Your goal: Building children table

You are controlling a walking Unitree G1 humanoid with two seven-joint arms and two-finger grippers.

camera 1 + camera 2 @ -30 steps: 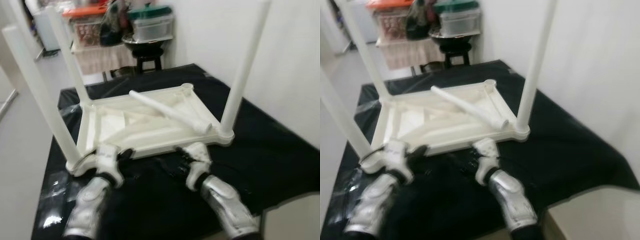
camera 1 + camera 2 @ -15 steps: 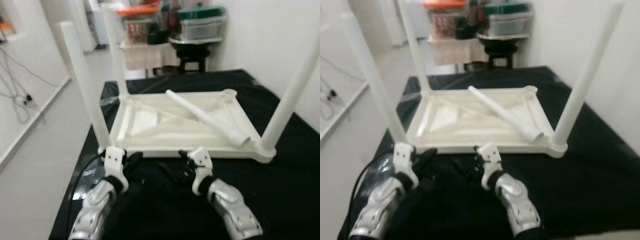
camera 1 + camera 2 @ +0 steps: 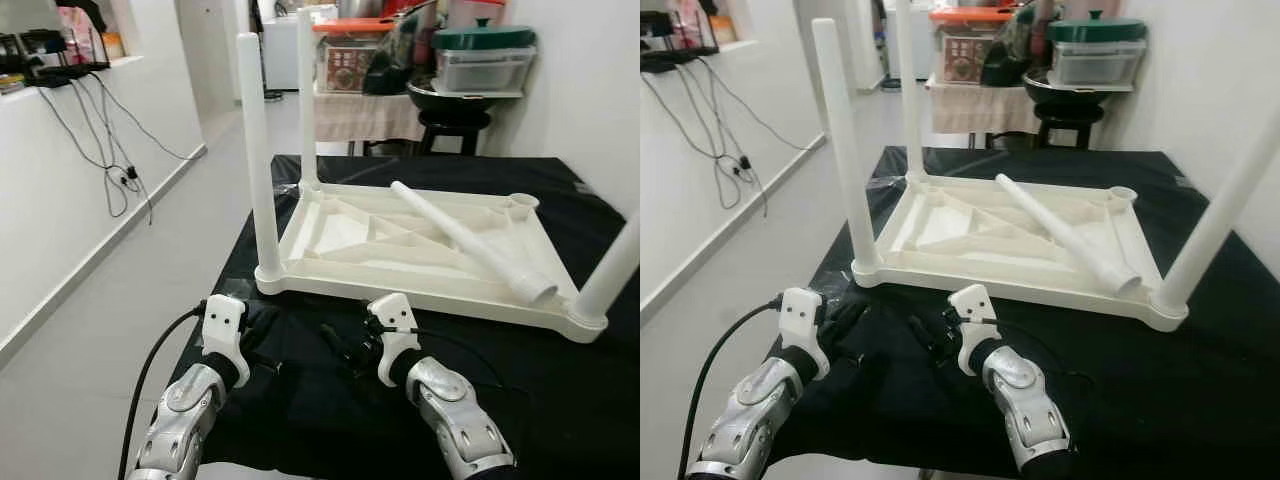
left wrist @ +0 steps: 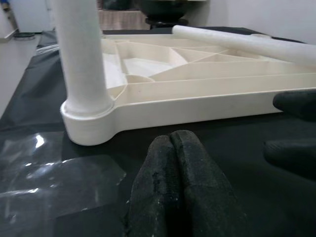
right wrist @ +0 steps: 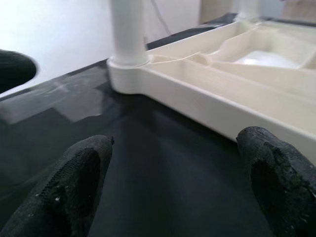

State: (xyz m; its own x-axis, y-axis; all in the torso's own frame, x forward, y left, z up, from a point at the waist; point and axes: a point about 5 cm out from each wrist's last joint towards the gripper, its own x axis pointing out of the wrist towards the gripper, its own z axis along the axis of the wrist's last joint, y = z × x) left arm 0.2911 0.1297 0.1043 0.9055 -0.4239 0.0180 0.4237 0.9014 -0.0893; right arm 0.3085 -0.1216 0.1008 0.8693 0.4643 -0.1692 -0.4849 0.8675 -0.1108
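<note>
A white children's table lies upside down on a black cloth. Three legs stand up from its corners: near left, far left and near right. The far right socket has no leg in it. A loose leg lies slanted across the underside. My left gripper is shut and hovers over the cloth just before the near left corner. My right gripper is open over the cloth in front of the table's near rim, holding nothing.
The black cloth covers a low platform whose left edge drops to the pale floor. Behind it stand a stool with a pot and lidded storage boxes. Cables hang from a ledge on the left wall.
The whole picture has shifted and sharpened, so the camera has moved. Both grippers are still over the cloth before the table's near rim, and the loose leg lies as before.
</note>
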